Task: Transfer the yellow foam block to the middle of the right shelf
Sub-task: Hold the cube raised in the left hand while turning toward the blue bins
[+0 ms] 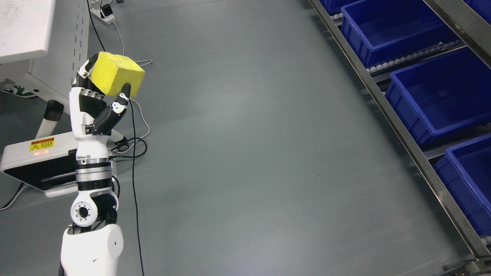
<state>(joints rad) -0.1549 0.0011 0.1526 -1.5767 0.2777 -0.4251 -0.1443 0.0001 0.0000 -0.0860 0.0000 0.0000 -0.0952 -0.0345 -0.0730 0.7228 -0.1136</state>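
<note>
Yellow foam block (117, 74) is sitting pinched between thumb and curled fingers of the left hand (98, 103), arm sticking straight up over the grey floor (245, 153), well apart from the blue bins (441, 96) on the right shelf (402, 134).

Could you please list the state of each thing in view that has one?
Left hand: raised, fingers shut on the block.
Block: held above the floor.
Blue bins: on the shelf at right, visible parts empty.
Machine: on the floor, orange light lit.
</note>
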